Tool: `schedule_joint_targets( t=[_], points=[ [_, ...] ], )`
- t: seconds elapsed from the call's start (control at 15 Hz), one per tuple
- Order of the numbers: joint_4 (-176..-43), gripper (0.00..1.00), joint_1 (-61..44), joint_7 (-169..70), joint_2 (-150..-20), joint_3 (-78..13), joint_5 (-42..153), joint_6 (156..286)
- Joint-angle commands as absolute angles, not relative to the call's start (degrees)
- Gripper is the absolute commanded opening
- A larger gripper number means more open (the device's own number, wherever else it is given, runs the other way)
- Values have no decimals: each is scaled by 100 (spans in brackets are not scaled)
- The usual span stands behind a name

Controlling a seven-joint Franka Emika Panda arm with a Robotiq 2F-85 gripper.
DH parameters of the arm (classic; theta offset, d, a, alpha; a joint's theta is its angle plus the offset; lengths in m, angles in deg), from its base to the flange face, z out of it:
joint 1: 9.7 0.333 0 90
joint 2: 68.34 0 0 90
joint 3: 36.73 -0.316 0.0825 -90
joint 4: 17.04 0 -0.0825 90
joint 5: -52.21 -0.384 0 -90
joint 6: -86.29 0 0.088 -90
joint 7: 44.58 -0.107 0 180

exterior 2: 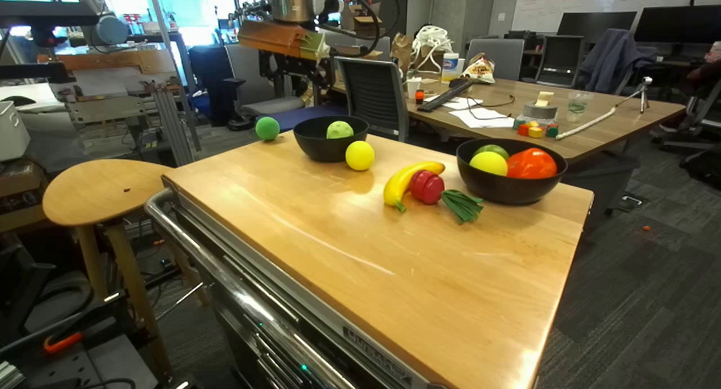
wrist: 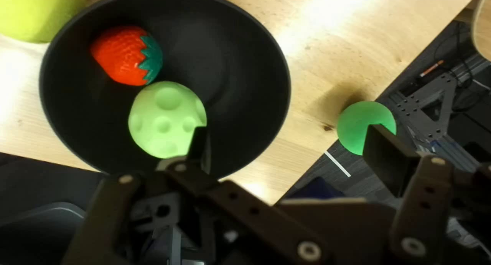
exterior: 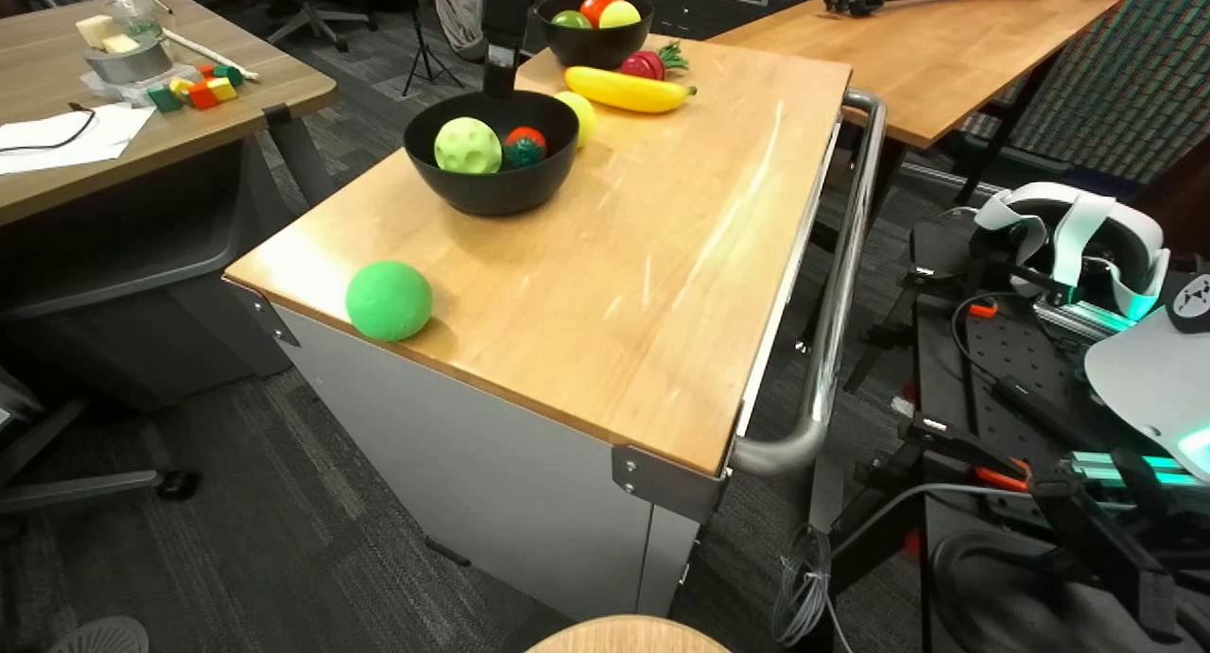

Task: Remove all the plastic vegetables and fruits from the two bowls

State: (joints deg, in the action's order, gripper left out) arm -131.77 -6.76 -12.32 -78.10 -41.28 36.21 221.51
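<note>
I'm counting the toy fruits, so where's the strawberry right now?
In the wrist view, the strawberry is at the upper left, inside a black bowl, right beside the bumpy light green ball.

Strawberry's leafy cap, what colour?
Teal green; the leafy cap shows best in the wrist view.

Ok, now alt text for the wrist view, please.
A black bowl holding a toy strawberry and a dimpled pale green ball sits on a wooden table, seen past open, empty jaws in the foreground. A smooth green ball lies at the table's edge on the right; part of a yellow ball shows at upper left.
</note>
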Motion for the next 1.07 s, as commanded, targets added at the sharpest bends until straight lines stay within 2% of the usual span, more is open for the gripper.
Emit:
schedule_joint_targets(
  t=[0.0,1.0],
  points=[
    [-12767,100,-706,-1431,-8315,-4181,4094,22489],
    [-12077,100,-783,-1892,-9063,-4224,5047,22952]
  ],
)
